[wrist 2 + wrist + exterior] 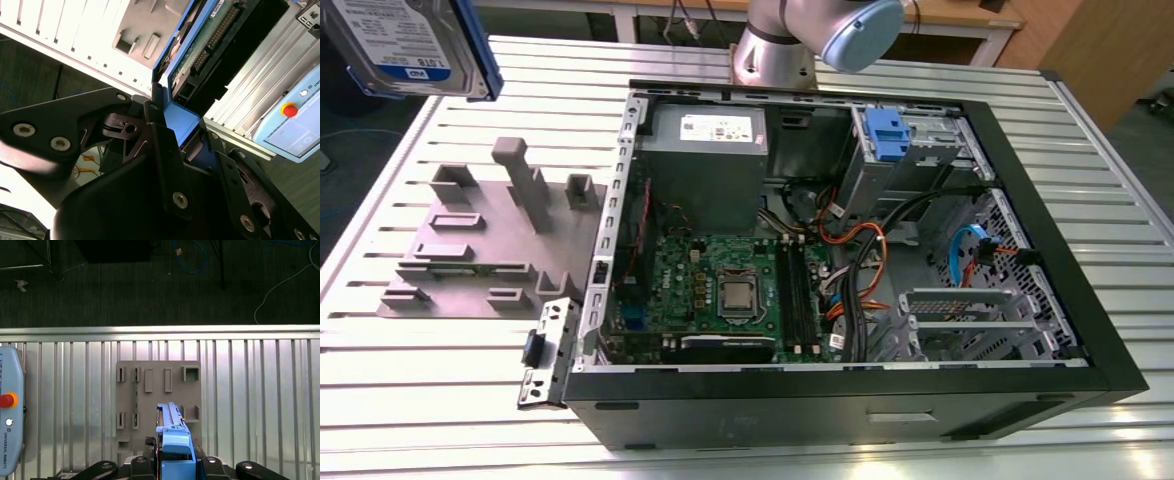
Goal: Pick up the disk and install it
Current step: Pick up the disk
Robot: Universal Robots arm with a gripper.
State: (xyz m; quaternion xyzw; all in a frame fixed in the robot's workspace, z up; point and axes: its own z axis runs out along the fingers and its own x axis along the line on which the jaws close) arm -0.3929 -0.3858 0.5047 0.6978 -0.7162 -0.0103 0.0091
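Note:
The disk (pixel 414 45) hangs in the air at the exterior view's upper left, high above the table, its white-and-blue label and blue carrier frame facing the camera. In the second wrist view my gripper (pixel 182 125) is shut on the disk (pixel 205 45), with black fingers (pixel 162 150) clamping the blue carrier end and the green circuit-board side showing. In the first wrist view the disk (pixel 172 432) stands edge-on between the jaws of the gripper (pixel 174 462), above the grey fixture plate (pixel 159 400).
An open computer case (pixel 1067 300) lies on the slatted metal table (pixel 427 400), with a motherboard, cables and a blue bracket (pixel 887 135) in its drive bay. The grey fixture plate (pixel 487 235) sits beside it. The arm's base (pixel 781 55) stands behind. A teach pendant (pixel 10 415) lies on the table.

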